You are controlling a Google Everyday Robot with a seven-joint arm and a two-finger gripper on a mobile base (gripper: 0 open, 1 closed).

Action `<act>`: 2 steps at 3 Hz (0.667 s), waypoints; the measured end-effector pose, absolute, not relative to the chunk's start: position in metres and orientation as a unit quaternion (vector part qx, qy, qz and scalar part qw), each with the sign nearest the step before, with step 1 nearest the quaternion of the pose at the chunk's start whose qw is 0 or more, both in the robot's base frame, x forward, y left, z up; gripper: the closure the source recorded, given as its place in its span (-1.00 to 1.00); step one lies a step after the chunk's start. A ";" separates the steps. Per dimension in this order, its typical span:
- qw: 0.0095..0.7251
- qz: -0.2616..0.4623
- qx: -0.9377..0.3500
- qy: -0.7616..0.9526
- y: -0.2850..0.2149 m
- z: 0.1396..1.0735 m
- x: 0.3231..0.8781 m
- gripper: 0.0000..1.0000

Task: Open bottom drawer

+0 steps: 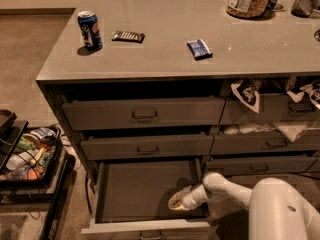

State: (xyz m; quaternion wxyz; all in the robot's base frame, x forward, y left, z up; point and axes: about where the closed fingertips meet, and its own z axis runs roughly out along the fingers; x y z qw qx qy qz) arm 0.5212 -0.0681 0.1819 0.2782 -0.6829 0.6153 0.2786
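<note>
Grey bottom drawer [135, 190] juts out toward the camera, long axis crosswise, stretching leftward from the gripper [176, 202] inside it; I cannot tell its grip.

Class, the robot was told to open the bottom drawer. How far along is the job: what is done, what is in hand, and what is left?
Done: the bottom drawer stands pulled well out, its dark floor showing and its front ahead of the drawers above. In hand: the gripper sits inside the drawer at its right side, not on the pull. Left: probably only taking the arm out.
</note>
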 end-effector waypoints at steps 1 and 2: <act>0.302 0.230 -0.696 0.609 -0.075 0.201 0.546 1.00; 0.309 0.186 -0.699 0.617 -0.095 0.224 0.562 1.00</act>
